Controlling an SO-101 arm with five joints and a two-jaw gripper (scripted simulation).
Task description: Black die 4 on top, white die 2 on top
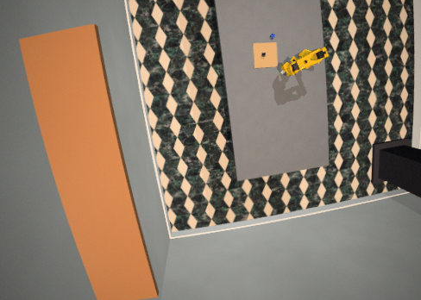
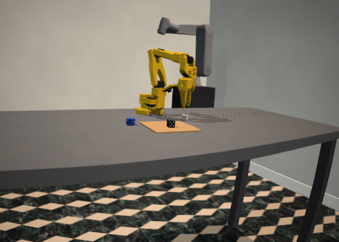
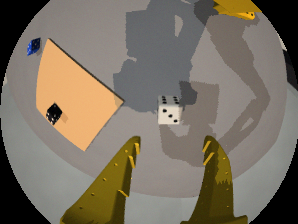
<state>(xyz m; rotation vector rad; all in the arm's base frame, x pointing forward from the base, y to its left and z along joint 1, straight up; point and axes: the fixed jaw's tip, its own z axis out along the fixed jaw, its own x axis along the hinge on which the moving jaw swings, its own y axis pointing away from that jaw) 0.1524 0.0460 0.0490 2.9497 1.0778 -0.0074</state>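
The white die (image 1: pixel 282 72) (image 2: pixel 185 117) (image 3: pixel 169 114) lies flat on the table, off the mat. In the wrist view its bright upper face shows 3 and a darker side face shows 6. The black die (image 1: pixel 263 54) (image 2: pixel 171 123) (image 3: pixel 54 114) sits on the orange mat (image 1: pixel 270 62) (image 2: pixel 156 129) (image 3: pixel 82 85); its top number is too small to tell. The blue die (image 1: pixel 272 36) (image 2: pixel 130 121) (image 3: pixel 34 46) lies on the table just off the mat. My gripper (image 2: pixel 186 107) (image 3: pixel 172 140) is open and empty, above the table near the white die, fingers pointing down.
The grey table (image 1: pixel 280 135) (image 2: pixel 87 140) carries the mat, the dice and my arm's base (image 2: pixel 149 106). My arm's shadow falls around the white die. A grey arm (image 2: pixel 204 50) on a dark block stands behind the table.
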